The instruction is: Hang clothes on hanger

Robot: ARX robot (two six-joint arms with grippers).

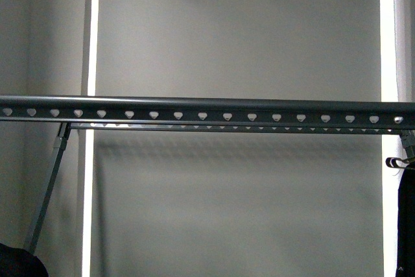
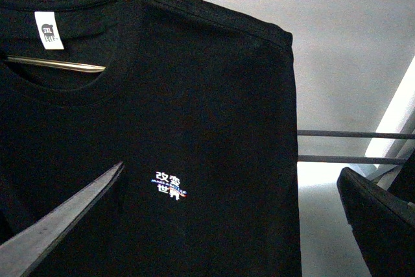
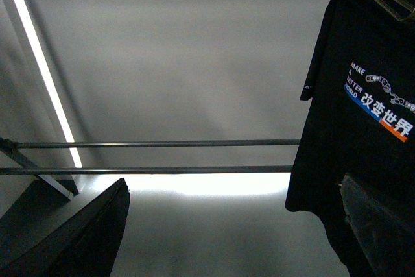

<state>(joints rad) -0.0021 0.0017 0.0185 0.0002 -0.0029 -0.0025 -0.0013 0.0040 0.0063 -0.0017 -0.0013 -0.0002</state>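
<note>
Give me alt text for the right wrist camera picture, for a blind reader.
A black T-shirt printed with "MAKE A BETTER WORLD" and Chinese characters hangs before a grey wall. Two horizontal bars run behind it, and dark fingers of the open right gripper frame the foreground.
</note>
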